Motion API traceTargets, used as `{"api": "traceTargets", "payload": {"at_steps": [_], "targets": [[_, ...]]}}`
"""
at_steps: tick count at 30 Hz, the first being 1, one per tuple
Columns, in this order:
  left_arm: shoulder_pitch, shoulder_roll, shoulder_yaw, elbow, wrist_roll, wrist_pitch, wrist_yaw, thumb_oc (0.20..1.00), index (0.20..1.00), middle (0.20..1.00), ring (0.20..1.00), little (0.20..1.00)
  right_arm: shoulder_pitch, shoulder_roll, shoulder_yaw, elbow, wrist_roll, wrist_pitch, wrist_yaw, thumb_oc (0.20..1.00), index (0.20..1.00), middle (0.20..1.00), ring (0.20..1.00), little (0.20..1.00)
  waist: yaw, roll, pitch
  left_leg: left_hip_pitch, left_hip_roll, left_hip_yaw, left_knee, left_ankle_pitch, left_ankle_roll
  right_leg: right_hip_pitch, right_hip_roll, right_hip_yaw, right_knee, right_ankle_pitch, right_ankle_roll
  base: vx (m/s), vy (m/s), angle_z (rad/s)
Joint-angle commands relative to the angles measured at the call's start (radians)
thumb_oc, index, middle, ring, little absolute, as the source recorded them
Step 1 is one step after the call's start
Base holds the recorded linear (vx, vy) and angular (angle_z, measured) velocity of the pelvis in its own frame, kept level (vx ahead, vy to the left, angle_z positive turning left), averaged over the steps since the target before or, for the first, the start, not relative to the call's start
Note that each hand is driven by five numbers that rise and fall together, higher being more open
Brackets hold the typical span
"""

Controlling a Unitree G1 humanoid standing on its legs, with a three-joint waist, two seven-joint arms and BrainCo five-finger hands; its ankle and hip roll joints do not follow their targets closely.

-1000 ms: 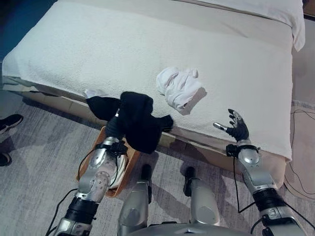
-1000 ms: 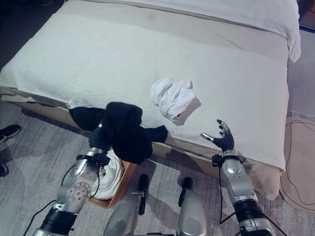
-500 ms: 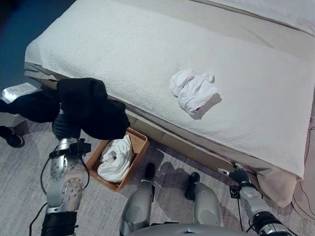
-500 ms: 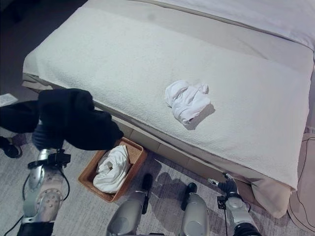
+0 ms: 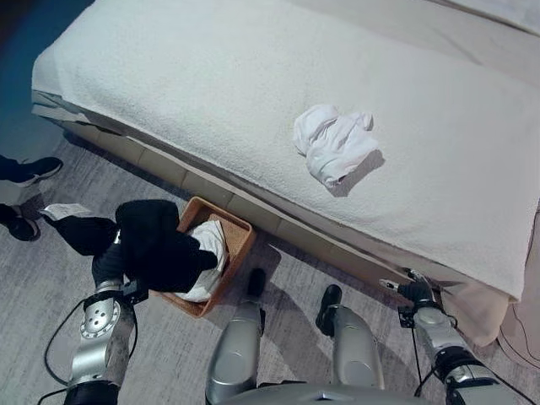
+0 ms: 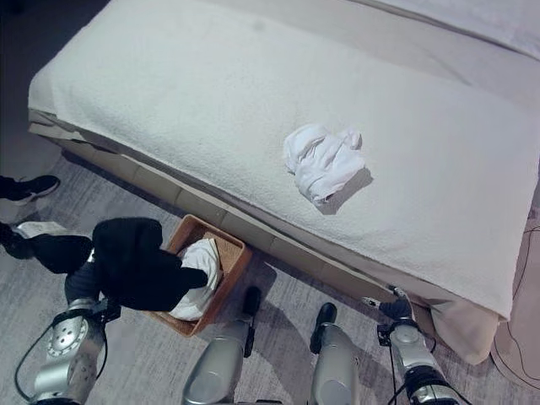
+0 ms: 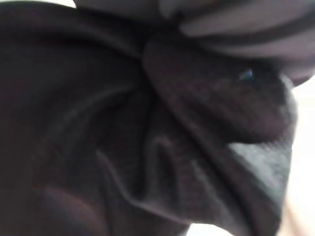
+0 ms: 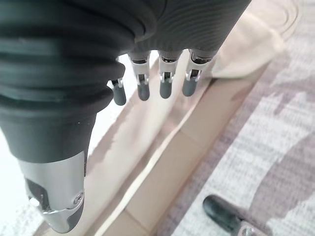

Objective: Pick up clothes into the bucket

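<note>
A black garment [image 5: 156, 249] hangs bunched from my left hand [image 5: 108, 263], low over the left rim of the woven basket [image 5: 229, 218] on the floor. One sleeve trails left and ends in a white label [image 5: 64, 209]. In the left wrist view the dark cloth [image 7: 147, 147] is gathered under my fingers [image 7: 236, 24]. A white garment [image 5: 207, 246] lies inside the basket. A crumpled white garment [image 5: 335, 145] rests on the bed [image 5: 194, 76]. My right hand [image 5: 418, 293] sits low by the bed's near edge, its fingers [image 8: 165, 86] straight and holding nothing.
The bed's side runs diagonally just behind the basket. A person's dark shoes [image 5: 35, 169] stand on the grey carpet at the far left. A beige bed skirt [image 8: 246, 44] hangs by my right hand.
The camera has shifted. My left hand has come down with the black garment, from raised at the left to low over the basket's edge. The right hand has also come down low.
</note>
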Motion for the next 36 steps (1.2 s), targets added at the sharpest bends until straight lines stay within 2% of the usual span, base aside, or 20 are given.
{"api": "traceTargets", "payload": {"at_steps": [1, 12, 17, 18, 19, 20, 21, 22, 23, 25, 26, 27, 28, 29, 30, 31, 33, 34, 35, 36], "targets": [[-0.086, 0.099, 0.025, 0.063, 0.203, -0.023, 0.116, 0.2, 0.2, 0.2, 0.2, 0.2, -0.034, -0.039, 0.046, -0.052, -0.02, -0.044, -0.06, 1.0, 1.0, 1.0, 1.0, 1.0, -0.015, -0.035, 0.036, -0.053, -0.022, 0.018, 0.037, -0.002, 0.005, 0.035, 0.004, 0.033, -0.109, 0.08, 0.03, 0.0, 0.014, -0.06], [-0.286, 0.086, -0.048, 0.311, 0.375, 0.07, 0.344, 0.2, 0.2, 0.2, 0.2, 0.2, -0.095, -0.055, 0.056, -0.179, -0.005, -0.073, -0.134, 1.0, 1.0, 1.0, 1.0, 1.0, -0.057, -0.049, 0.143, -0.186, -0.048, 0.046, 0.185, -0.049, 0.03, -0.095, -0.023, 0.084, 0.039, 0.043, 0.02, -0.01, 0.043, -0.02], [-0.33, 0.095, -0.061, 0.358, 0.392, 0.105, 0.393, 0.2, 0.2, 0.2, 0.2, 0.2, -0.133, -0.055, 0.076, -0.25, 0.008, -0.085, -0.155, 1.0, 1.0, 1.0, 1.0, 1.0, -0.07, -0.056, 0.144, -0.254, -0.045, 0.065, 0.238, -0.071, 0.039, -0.167, -0.022, 0.112, 0.069, 0.039, 0.018, 0.01, 0.059, -0.11], [-0.332, 0.096, -0.062, 0.354, 0.394, 0.111, 0.399, 0.548, 0.548, 0.548, 0.548, 0.548, -0.14, -0.055, 0.078, -0.27, 0.013, -0.088, -0.157, 1.0, 1.0, 1.0, 1.0, 1.0, -0.073, -0.058, 0.144, -0.265, -0.045, 0.068, 0.245, -0.074, 0.04, -0.181, -0.02, 0.117, 0.073, 0.038, 0.018, 0.01, 0.054, -0.16], [-0.33, 0.096, -0.059, 0.346, 0.399, 0.119, 0.406, 0.846, 0.846, 0.846, 0.846, 0.846, -0.144, -0.057, 0.079, -0.291, 0.01, -0.088, -0.161, 1.0, 1.0, 1.0, 1.0, 1.0, -0.074, -0.057, 0.144, -0.273, -0.044, 0.07, 0.25, -0.077, 0.042, -0.19, -0.02, 0.119, 0.077, 0.038, 0.018, 0.01, 0.05, -0.11], [-0.332, 0.098, -0.057, 0.348, 0.403, 0.127, 0.413, 1.0, 1.0, 1.0, 1.0, 1.0, -0.151, -0.059, 0.082, -0.31, 0.008, -0.092, -0.166, 1.0, 1.0, 1.0, 1.0, 1.0, -0.076, -0.058, 0.144, -0.286, -0.044, 0.073, 0.261, -0.082, 0.042, -0.202, -0.02, 0.123, 0.082, 0.037, 0.019, 0.1, 0.027, -0.13], [-0.335, 0.103, -0.06, 0.357, 0.41, 0.136, 0.416, 1.0, 1.0, 1.0, 1.0, 1.0, -0.159, -0.06, 0.083, -0.319, 0.013, -0.095, -0.172, 1.0, 1.0, 1.0, 1.0, 1.0, -0.078, -0.058, 0.144, -0.28, -0.042, 0.07, 0.276, -0.117, 0.04, -0.198, -0.016, 0.134, 0.096, 0.009, 0.026, 0.01, 0.049, -0.21], [-0.344, 0.106, -0.06, 0.362, 0.413, 0.142, 0.419, 1.0, 1.0, 1.0, 1.0, 1.0, -0.172, -0.058, 0.082, -0.339, 0.012, -0.096, -0.18, 1.0, 1.0, 1.0, 1.0, 1.0, -0.08, -0.058, 0.144, -0.311, -0.044, 0.076, 0.273, -0.087, 0.044, -0.227, -0.02, 0.129, 0.09, 0.037, 0.021, 0.01, 0.041, -0.18], [-0.352, 0.108, -0.061, 0.368, 0.415, 0.149, 0.418, 1.0, 1.0, 1.0, 1.0, 1.0, -0.182, -0.064, 0.083, -0.358, 0.0, -0.098, -0.187, 1.0, 1.0, 1.0, 1.0, 1.0, -0.082, -0.058, 0.144, -0.32, -0.044, 0.078, 0.277, -0.088, 0.045, -0.237, -0.02, 0.13, 0.092, 0.038, 0.022, 0.0, 0.025, -0.15], [-0.353, 0.116, -0.06, 0.367, 0.421, 0.161, 0.422, 1.0, 1.0, 1.0, 1.0, 1.0, -0.195, -0.069, 0.077, -0.401, -0.013, -0.103, -0.211, 1.0, 1.0, 1.0, 1.0, 1.0, -0.083, -0.056, 0.144, -0.323, -0.042, 0.077, 0.3, -0.127, 0.043, -0.24, -0.015, 0.138, 0.109, 0.005, 0.03, 0.1, 0.003, -0.08], [-0.354, 0.116, -0.06, 0.367, 0.421, 0.161, 0.422, 1.0, 1.0, 1.0, 1.0, 1.0, -0.195, -0.069, 0.077, -0.402, -0.014, -0.102, -0.211, 1.0, 1.0, 1.0, 1.0, 1.0, -0.083, -0.056, 0.144, -0.325, -0.042, 0.077, 0.301, -0.128, 0.043, -0.241, -0.015, 0.139, 0.11, 0.005, 0.03, -0.05, 0.046, -0.03], [-0.353, 0.12, -0.057, 0.352, 0.438, 0.169, 0.421, 1.0, 1.0, 1.0, 1.0, 1.0, -0.212, -0.09, 0.065, -0.458, -0.074, -0.103, -0.246, 1.0, 1.0, 1.0, 1.0, 1.0, -0.082, -0.055, 0.144, -0.354, -0.042, 0.079, 0.296, -0.095, 0.048, -0.269, -0.018, 0.133, 0.101, 0.035, 0.025, 0.0, 0.0, 0.0], [-0.348, 0.123, -0.06, 0.349, 0.454, 0.175, 0.419, 1.0, 1.0, 1.0, 1.0, 1.0, -0.225, -0.109, 0.057, -0.486, -0.115, -0.11, -0.277, 1.0, 1.0, 1.0, 1.0, 1.0, -0.08, -0.054, 0.144, -0.341, -0.042, 0.076, 0.307, -0.129, 0.045, -0.258, -0.014, 0.14, 0.112, 0.005, 0.034, -0.05, 0.034, -0.02], [-0.347, 0.13, -0.063, 0.335, 0.472, 0.181, 0.418, 1.0, 1.0, 1.0, 1.0, 1.0, -0.241, -0.117, 0.049, -0.503, -0.128, -0.118, -0.298, 1.0, 1.0, 1.0, 1.0, 1.0, -0.078, -0.051, 0.144, -0.363, -0.045, 0.078, 0.303, -0.101, 0.049, -0.279, -0.018, 0.132, 0.107, 0.032, 0.028, 0.11, -0.006, -0.02], [-0.342, 0.133, -0.069, 0.326, 0.482, 0.183, 0.414, 1.0, 1.0, 1.0, 1.0, 1.0, -0.255, -0.122, 0.045, -0.499, -0.129, -0.119, -0.307, 1.0, 1.0, 1.0, 1.0, 1.0, -0.075, -0.05, 0.144, -0.345, -0.043, 0.074, 0.31, -0.134, 0.047, -0.265, -0.016, 0.14, 0.119, 0.003, 0.036, -0.06, 0.03, 0.0], [-0.344, 0.134, -0.071, 0.321, 0.486, 0.188, 0.412, 1.0, 1.0, 1.0, 1.0, 1.0, -0.278, -0.123, 0.034, -0.512, -0.127, -0.118, -0.325, 1.0, 1.0, 1.0, 1.0, 1.0, -0.073, -0.049, 0.144, -0.365, -0.046, 0.078, 0.304, -0.106, 0.051, -0.284, -0.02, 0.132, 0.112, 0.029, 0.03, 0.0, 0.0, 0.0], [-0.344, 0.125, -0.074, 0.317, 0.478, 0.189, 0.414, 1.0, 1.0, 1.0, 1.0, 1.0, -0.324, -0.136, 0.02, -0.524, -0.123, -0.111, -0.347, 1.0, 1.0, 1.0, 1.0, 1.0, -0.066, -0.046, 0.144, -0.367, -0.05, 0.078, 0.305, -0.11, 0.053, -0.285, -0.023, 0.132, 0.115, 0.028, 0.031, 0.02, 0.008, 0.03], [-0.342, 0.125, -0.074, 0.318, 0.478, 0.189, 0.413, 1.0, 1.0, 1.0, 1.0, 1.0, -0.322, -0.136, 0.022, -0.523, -0.123, -0.111, -0.347, 1.0, 1.0, 1.0, 1.0, 1.0, -0.066, -0.047, 0.144, -0.349, -0.048, 0.074, 0.311, -0.14, 0.051, -0.27, -0.019, 0.14, 0.124, 0.0, 0.038, 0.0, 0.0, 0.0], [-0.338, 0.116, -0.076, 0.308, 0.467, 0.18, 0.412, 1.0, 1.0, 1.0, 1.0, 1.0, -0.382, -0.163, 0.019, -0.509, -0.123, -0.102, -0.356, 1.0, 1.0, 1.0, 1.0, 1.0, -0.057, -0.043, 0.144, -0.37, -0.052, 0.077, 0.305, -0.112, 0.054, -0.288, -0.024, 0.132, 0.118, 0.026, 0.032, 0.09, -0.016, 0.01], [-0.332, 0.112, -0.078, 0.306, 0.461, 0.178, 0.41, 1.0, 1.0, 1.0, 1.0, 1.0, -0.408, -0.178, 0.024, -0.498, -0.123, -0.093, -0.355, 1.0, 1.0, 1.0, 1.0, 1.0, -0.05, -0.042, 0.144, -0.352, -0.051, 0.072, 0.312, -0.142, 0.052, -0.274, -0.022, 0.14, 0.129, -0.001, 0.037, -0.06, 0.017, -0.02]]}}
